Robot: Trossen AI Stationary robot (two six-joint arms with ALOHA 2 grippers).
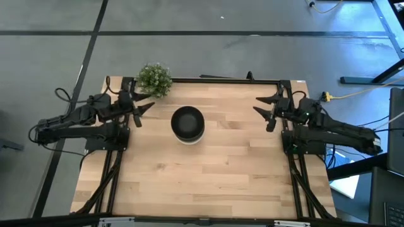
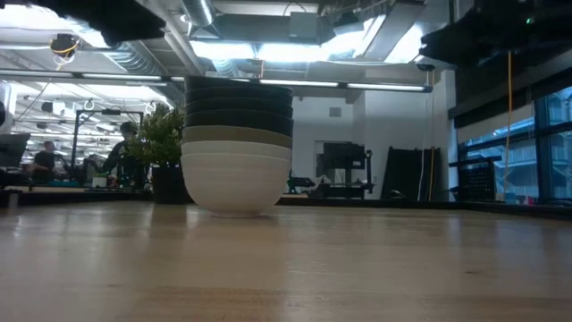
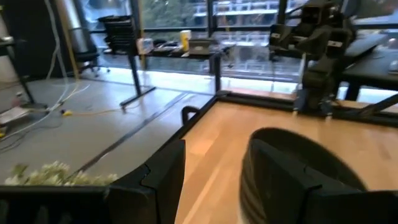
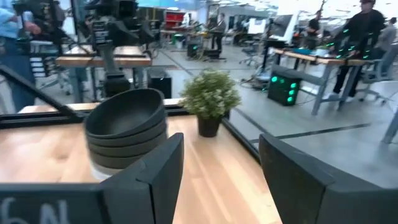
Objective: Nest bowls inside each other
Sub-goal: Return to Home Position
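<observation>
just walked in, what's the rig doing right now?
Nothing is being held. The bowls stand nested in one stack on the table, white at the bottom and black on top, not far from the plant. The left gripper and right gripper hang open at their own sides, clear of the stack.

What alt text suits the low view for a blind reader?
Nested bowls, white at the bottom and black on top, stand on a wooden table, a potted plant behind. The left arm and right arm show dark above.
</observation>
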